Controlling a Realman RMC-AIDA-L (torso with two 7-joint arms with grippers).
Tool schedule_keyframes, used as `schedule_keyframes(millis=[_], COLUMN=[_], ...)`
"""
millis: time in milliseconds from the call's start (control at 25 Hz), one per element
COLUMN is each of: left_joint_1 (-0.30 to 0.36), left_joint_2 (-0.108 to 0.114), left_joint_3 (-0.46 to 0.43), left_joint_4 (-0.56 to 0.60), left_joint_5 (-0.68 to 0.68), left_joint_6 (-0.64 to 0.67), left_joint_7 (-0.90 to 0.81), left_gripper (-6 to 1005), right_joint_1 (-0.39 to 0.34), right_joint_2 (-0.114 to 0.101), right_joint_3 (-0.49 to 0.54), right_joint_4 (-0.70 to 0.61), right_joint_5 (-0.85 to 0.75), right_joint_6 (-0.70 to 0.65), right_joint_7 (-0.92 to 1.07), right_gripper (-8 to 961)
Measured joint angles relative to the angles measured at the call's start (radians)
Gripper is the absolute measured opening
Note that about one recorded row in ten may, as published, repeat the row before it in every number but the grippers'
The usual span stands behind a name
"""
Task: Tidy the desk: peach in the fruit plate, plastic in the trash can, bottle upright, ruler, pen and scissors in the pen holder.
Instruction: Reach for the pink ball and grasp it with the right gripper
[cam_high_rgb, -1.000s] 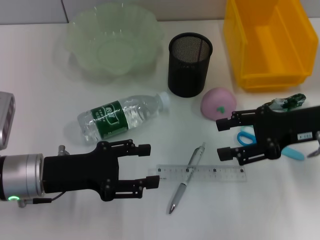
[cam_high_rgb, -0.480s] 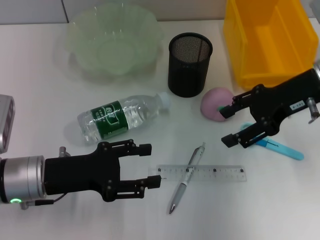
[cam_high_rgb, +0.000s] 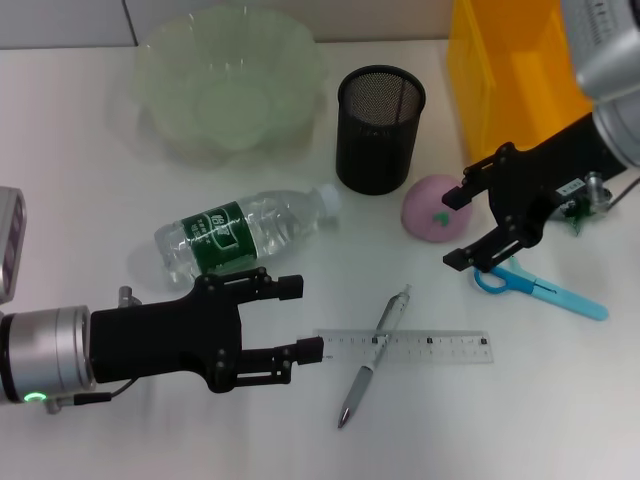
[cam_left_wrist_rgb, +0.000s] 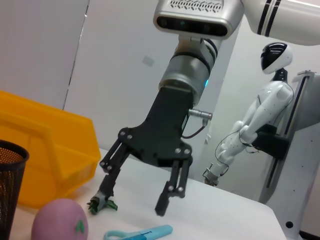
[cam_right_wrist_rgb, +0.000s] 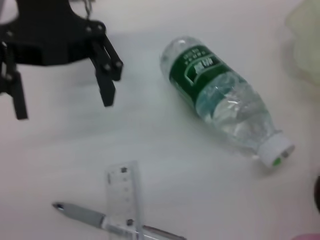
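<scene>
The pink peach (cam_high_rgb: 433, 207) lies in front of the black mesh pen holder (cam_high_rgb: 380, 128). My right gripper (cam_high_rgb: 457, 228) hovers open just to its right, above the blue scissors (cam_high_rgb: 540, 288); the left wrist view shows this right gripper (cam_left_wrist_rgb: 132, 202) with its fingers spread. A small green plastic scrap (cam_high_rgb: 575, 218) lies behind that arm. The bottle (cam_high_rgb: 240, 235) lies on its side. A clear ruler (cam_high_rgb: 405, 346) sits with the pen (cam_high_rgb: 375, 355) across it. My left gripper (cam_high_rgb: 300, 320) is open, left of the ruler and in front of the bottle. At the back stand the pale green fruit plate (cam_high_rgb: 230, 85) and the yellow trash can (cam_high_rgb: 510, 80).
My left arm's wrist camera shows at the head view's left edge. In the right wrist view the left gripper (cam_right_wrist_rgb: 64, 104), the bottle (cam_right_wrist_rgb: 220, 100), the ruler (cam_right_wrist_rgb: 125, 200) and the pen (cam_right_wrist_rgb: 100, 220) show on the white table top.
My right gripper has swung back and tilted, moving mostly off the scissors to sit beside the peach; the scissors now show almost fully. The left gripper has barely moved.
</scene>
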Motion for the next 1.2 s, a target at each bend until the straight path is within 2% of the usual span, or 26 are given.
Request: schedule_keyframes(millis=[480, 1200], left_joint_1=[-0.002, -0.007], left_joint_2=[0.000, 0.000], left_joint_3=[0.000, 0.000], left_joint_4=[-0.016, -0.026], left_joint_5=[-0.043, -0.046], left_joint_6=[-0.005, -0.004], left_joint_7=[0.011, 0.011], left_gripper=[770, 770], right_joint_1=[-0.023, -0.041], right_joint_2=[0.036, 0.057], right_joint_3=[-0.108, -0.201], right_joint_4=[-0.009, 0.033], right_joint_5=[-0.025, -0.037], right_joint_6=[0.222, 0.402], right_joint_7=[-0.007, -0.010], right_gripper=[784, 768])
